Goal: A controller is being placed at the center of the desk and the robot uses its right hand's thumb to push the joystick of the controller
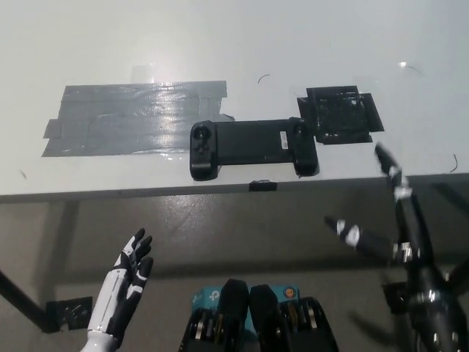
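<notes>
A black controller (253, 145) lies flat on the white desk (220, 44) near its front edge, a joystick (203, 136) on its left grip and another (298, 127) on its right grip. My black right hand (399, 235) is raised at the lower right, in front of the desk edge, open with fingers spread; one fingertip reaches the desk edge to the right of the controller without touching it. My white left hand (121, 290) rests low at the lower left, below the desk, open with fingers extended.
A wide patch of grey tape (132, 117) covers the desk left of the controller. A black taped square (338, 114) sits just behind its right grip. A small black tab (262, 185) marks the desk's front edge.
</notes>
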Robot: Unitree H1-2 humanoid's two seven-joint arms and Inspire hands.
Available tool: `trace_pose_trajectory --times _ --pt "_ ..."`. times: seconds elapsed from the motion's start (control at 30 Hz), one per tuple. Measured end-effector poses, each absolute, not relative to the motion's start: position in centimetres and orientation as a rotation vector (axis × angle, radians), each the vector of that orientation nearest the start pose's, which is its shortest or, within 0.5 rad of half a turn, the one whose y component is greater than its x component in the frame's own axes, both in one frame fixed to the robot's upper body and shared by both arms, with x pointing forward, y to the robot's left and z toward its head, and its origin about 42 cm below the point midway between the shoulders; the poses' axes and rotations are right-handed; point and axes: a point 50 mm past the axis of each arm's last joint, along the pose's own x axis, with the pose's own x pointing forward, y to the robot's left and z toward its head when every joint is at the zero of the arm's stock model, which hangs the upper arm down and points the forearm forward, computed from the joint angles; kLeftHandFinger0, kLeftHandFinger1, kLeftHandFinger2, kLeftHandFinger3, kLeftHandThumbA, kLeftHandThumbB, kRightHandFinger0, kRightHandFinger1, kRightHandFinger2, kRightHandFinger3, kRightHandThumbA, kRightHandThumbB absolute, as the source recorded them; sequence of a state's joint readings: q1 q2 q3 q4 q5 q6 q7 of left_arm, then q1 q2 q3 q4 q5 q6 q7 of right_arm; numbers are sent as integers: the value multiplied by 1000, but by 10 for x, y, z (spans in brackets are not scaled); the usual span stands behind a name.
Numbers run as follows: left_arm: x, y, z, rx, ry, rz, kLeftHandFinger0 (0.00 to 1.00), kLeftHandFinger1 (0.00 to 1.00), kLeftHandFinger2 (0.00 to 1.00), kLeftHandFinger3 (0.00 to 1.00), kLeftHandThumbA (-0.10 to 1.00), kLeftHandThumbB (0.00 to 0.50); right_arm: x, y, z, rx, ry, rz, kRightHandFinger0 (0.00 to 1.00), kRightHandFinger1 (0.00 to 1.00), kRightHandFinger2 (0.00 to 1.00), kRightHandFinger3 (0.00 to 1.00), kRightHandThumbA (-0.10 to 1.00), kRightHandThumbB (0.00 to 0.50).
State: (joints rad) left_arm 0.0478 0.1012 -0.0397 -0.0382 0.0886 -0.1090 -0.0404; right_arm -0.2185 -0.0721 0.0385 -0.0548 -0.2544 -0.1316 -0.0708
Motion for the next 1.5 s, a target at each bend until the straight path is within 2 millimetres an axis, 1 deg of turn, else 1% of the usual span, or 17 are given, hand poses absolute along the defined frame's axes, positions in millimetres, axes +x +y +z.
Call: trace_pose_trajectory --times 0.1,0.13,0.17,0.23,0.37,0.43,0.53,0.63,0.8,0.9,0.97,1.13,1.23,1.37,1.43,1.47,1.5 --pt "268 230 101 194 -99 -84 1000 1000 1000 1000 917 43 370 -200 210 -316 -453 -2 1000 1000 1000 1000 909 214" --pt "268 230 101 197 -99 -85 1000 1000 1000 1000 916 44 379 -198 217 -319 -459 -3 1000 1000 1000 1000 900 185" --pt "268 230 101 198 -99 -85 1000 1000 1000 1000 913 43 391 -196 223 -324 -456 -2 1000 1000 1000 1000 923 253" --pt "268 230 101 199 -99 -85 1000 1000 1000 1000 906 50 410 -192 229 -333 -433 0 1000 1000 1000 1000 942 264" --pt "268 229 101 197 -100 -86 1000 1000 1000 1000 898 41 446 -188 232 -348 -350 4 1000 1000 1000 1000 933 291" --pt "268 229 101 196 -99 -86 1000 1000 1000 1000 890 30 461 -185 233 -354 -314 8 1000 1000 1000 1000 965 306" --pt "268 228 100 194 -99 -86 1000 1000 1000 1000 880 36 480 -181 235 -363 -260 14 1000 1000 1000 1000 943 261" --pt "267 227 100 192 -98 -85 1000 1000 1000 1000 875 40 494 -176 236 -370 -216 22 1000 1000 1000 1000 957 309" --pt "267 228 100 192 -98 -84 1000 1000 1000 1000 845 33 512 -166 233 -375 -142 38 1000 1000 1000 1000 973 308" --pt "267 228 100 191 -98 -82 1000 1000 1000 1000 844 29 518 -162 231 -376 -116 41 1000 1000 1000 1000 964 319" --pt "267 228 100 191 -99 -82 1000 1000 1000 1000 839 18 523 -160 228 -376 -87 39 1000 1000 1000 1000 972 309" --pt "268 228 101 190 -102 -82 1000 1000 1000 1000 821 24 529 -156 215 -386 -20 35 1000 1000 1000 1000 985 308" --pt "268 228 102 191 -104 -82 1000 1000 1000 1000 820 10 531 -157 208 -392 15 27 1000 1000 1000 1000 935 279" --pt "270 228 103 191 -110 -82 1000 1000 1000 1000 815 15 534 -158 203 -389 39 14 1000 1000 1000 1000 877 262" --pt "272 228 104 191 -113 -81 1000 1000 1000 1000 814 16 534 -159 199 -377 45 10 1000 1000 1000 1000 886 244" --pt "272 228 105 191 -115 -80 1000 1000 1000 1000 817 22 534 -160 198 -374 47 8 1000 1000 1000 1000 925 260" --pt "272 228 105 191 -116 -80 1000 1000 1000 1000 818 18 534 -160 196 -373 50 6 1000 1000 1000 1000 957 242"
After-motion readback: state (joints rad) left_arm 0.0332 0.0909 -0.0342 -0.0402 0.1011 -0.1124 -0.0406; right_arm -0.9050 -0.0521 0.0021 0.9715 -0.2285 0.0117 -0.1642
